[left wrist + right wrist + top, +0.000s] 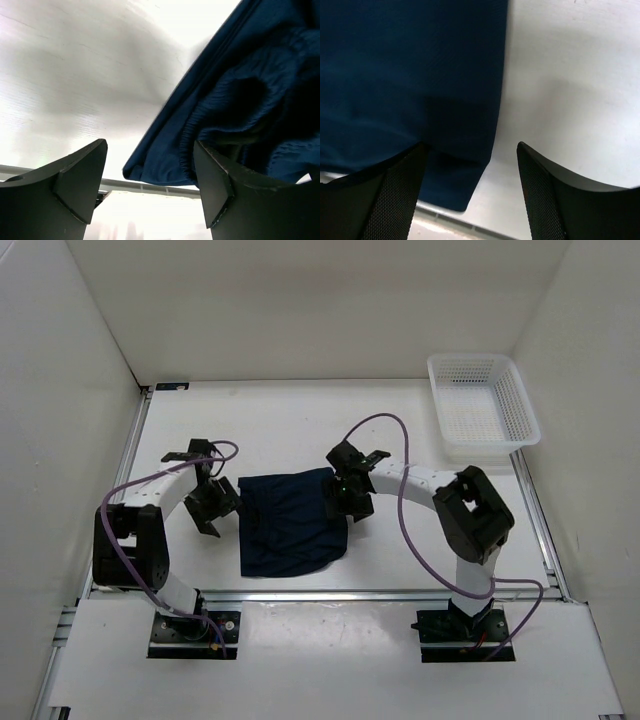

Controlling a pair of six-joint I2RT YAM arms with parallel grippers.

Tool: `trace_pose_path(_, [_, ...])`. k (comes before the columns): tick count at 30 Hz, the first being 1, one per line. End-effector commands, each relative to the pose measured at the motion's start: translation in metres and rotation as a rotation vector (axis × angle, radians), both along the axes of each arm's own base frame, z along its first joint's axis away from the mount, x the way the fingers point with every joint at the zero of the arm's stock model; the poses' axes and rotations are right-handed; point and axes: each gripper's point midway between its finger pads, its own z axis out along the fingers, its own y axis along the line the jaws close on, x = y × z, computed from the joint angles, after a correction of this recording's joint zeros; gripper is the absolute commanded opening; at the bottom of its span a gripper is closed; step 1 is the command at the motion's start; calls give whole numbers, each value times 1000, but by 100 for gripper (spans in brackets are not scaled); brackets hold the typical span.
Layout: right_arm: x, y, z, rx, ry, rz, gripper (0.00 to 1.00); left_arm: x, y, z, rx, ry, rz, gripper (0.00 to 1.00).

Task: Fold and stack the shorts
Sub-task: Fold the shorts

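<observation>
The dark navy shorts (292, 524) lie folded on the white table, between the two arms. My left gripper (213, 502) stands open at their left edge; in the left wrist view the gathered waistband (240, 107) bunches just beyond my right finger (220, 185), and nothing is pinched. My right gripper (349, 498) hovers open over the shorts' right edge. The right wrist view has the flat navy cloth (410, 80) under my left finger (395, 195), its straight edge running between the fingers, bare table to the right.
A white mesh basket (483, 405) stands at the back right corner. White walls enclose the table on three sides. Metal rails (380, 593) run along the table's front and sides. Purple cables loop from both arms.
</observation>
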Motion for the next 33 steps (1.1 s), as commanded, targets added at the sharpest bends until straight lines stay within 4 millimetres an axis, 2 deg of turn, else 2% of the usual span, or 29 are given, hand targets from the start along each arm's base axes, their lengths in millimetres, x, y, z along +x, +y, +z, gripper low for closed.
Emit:
trace_pose_path(1, [12,9,-5,4,-15,2,76,19,-10,16,-68,-118,-23,81])
trace_pose_path(2, [14,12,-4,21,-18,6,76,20,-7,16,-66,-120,-21,81])
trace_pose_path(3, [13,14,-8,24,-9,9,70,21,-7,19,-66,-134,-22,81])
trace_pose_path(5, [11,15,-14,27,2,13,52,24,-5,21,-65,-145,-22,81])
trace_pose_path(6, [11,15,-14,29,5,4,34,24,-4,22,-74,-144,-15,81])
trace_pose_path(9, [11,8,-13,31,-5,-36,8,24,-4,22,-73,-146,-25,81])
trace_pose_path(10, [10,4,-13,23,-9,-52,4,22,-4,22,-72,-137,-25,81])
trace_pose_path(11, [15,-3,-8,14,-35,-81,0,22,-3,21,-71,-138,-34,81])
trace_pose_path(12, [13,-17,-14,-11,-30,-103,0,22,-3,21,-71,-138,-34,81])
trace_pose_path(14, [17,-36,-11,-21,-36,-183,0,25,-3,24,-71,-149,-34,81])
trace_pose_path(15, [12,-52,-21,-60,-25,-219,0,29,-5,29,-80,-162,-36,81])
trace_pose_path(18, [7,-82,-28,-91,-2,-290,0,35,-7,30,-89,-162,-38,81])
trace_pose_path(20, [7,-92,-25,-103,-25,-311,0,37,-7,30,-90,-162,-38,81])
trace_pose_path(21, [8,-91,-21,-94,-35,-312,6,41,-7,33,-90,-174,-39,81])
trace_pose_path(22, [9,-94,-15,-93,-59,-318,32,41,-9,34,-100,-175,-50,81])
trace_pose_path(23, [5,-97,-11,-98,-55,-318,50,45,-9,38,-101,-189,-51,82])
trace_pose_path(24, [8,-105,-5,-125,-91,-334,73,46,-12,42,-102,-193,-60,82])
trace_pose_path(25, [11,-110,10,-119,-136,-364,99,45,-12,44,-101,-190,-60,83])
trace_pose_path(26, [13,-117,19,-135,-169,-392,99,47,-10,52,-91,-213,-68,85])
trace_pose_path(28, [21,-137,53,-152,-262,-461,99,50,-4,67,-57,-243,-70,87])
trace_pose_path(29, [21,-156,62,-208,-307,-497,99,50,-4,80,-54,-280,-87,87])
trace_pose_path(30, [24,-166,84,-190,-371,-533,99,58,-4,95,-40,-334,-104,89])
trace_pose_path(33, [26,-207,126,-220,-499,-650,99,60,4,137,7,-468,-118,90])
